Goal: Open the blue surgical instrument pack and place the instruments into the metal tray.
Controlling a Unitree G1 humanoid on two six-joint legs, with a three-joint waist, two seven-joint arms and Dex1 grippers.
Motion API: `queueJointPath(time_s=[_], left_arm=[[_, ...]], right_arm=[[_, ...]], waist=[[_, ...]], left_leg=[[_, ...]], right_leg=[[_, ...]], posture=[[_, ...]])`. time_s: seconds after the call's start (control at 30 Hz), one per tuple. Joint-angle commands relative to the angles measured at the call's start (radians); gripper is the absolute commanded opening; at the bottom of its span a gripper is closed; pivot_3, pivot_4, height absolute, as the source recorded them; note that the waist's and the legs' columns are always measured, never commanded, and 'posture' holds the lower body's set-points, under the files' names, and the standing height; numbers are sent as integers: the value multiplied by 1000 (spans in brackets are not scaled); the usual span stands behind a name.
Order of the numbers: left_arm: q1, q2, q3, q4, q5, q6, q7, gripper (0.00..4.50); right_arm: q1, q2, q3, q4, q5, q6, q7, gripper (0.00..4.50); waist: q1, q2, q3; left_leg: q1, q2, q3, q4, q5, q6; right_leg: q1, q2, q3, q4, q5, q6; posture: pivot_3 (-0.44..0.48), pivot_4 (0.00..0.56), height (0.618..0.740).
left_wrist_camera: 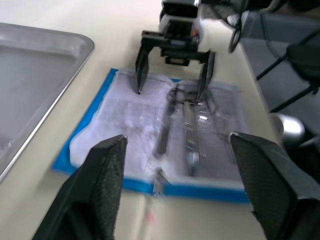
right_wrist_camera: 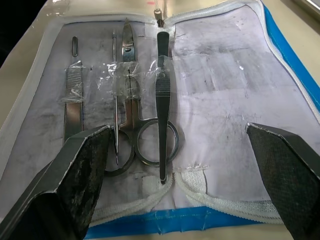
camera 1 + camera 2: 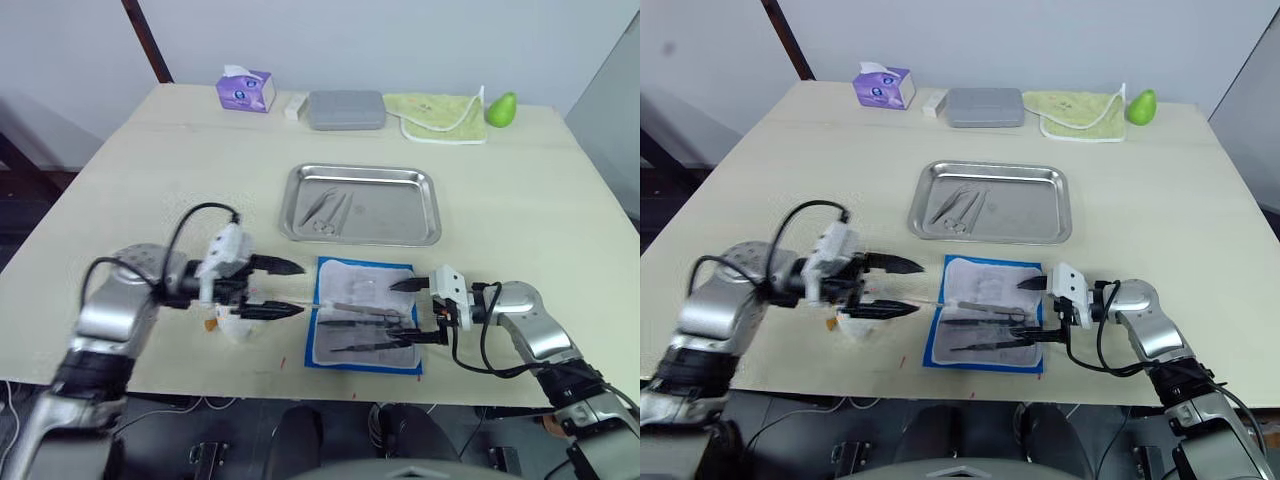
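The left hand (image 1: 177,187) has its two black fingers (image 1: 102,192) spread wide apart, holding nothing. Beyond them the blue surgical instrument pack (image 1: 135,125) lies open and flat on the tabletop (image 1: 115,35), its pale lining up. Instruments (image 1: 187,125) lie on that lining. The right hand (image 1: 170,87), fingers apart, reaches over the pack's opposite edge. The metal tray (image 1: 47,75) sits beside the pack.

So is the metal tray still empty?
No, the metal tray already holds a couple of instruments near its left end, seen from the head camera.
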Motion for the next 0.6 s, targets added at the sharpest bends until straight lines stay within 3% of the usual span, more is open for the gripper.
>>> queueJointPath(time_s=[0.03,0.23,0.33,0.4,0.6], left_arm=[[-31,-29,-54,44,61,-60,5,3735],[-69,-72,-104,133,121,-130,3,3735],[-77,-90,-108,155,129,-146,1,2831],[-79,-98,-113,161,136,-156,-1,1913],[-79,-115,-128,169,159,-171,4,1913]], right_arm=[[54,-7,64,63,-63,59,-4,4500],[59,-5,64,49,-65,68,-13,4500],[61,-4,64,45,-65,71,-18,4500],[63,-4,64,42,-64,72,-21,4500],[66,-5,63,37,-63,79,-25,4500]], waist=[[-7,1,1],[-7,2,1],[-7,2,1],[-7,2,1],[-6,2,1]], left_leg=[[0,0,1,0,0,0],[0,1,1,0,0,0],[0,1,2,0,0,0],[0,1,2,0,0,0],[0,1,2,0,0,0]], right_leg=[[0,0,1,0,0,0],[-1,2,1,1,2,3],[-1,2,2,1,2,4],[-1,1,2,1,2,4],[-1,2,2,1,2,4]], posture=[[0,150,740],[0,150,740],[0,150,740],[0,150,740],[0,150,740]])
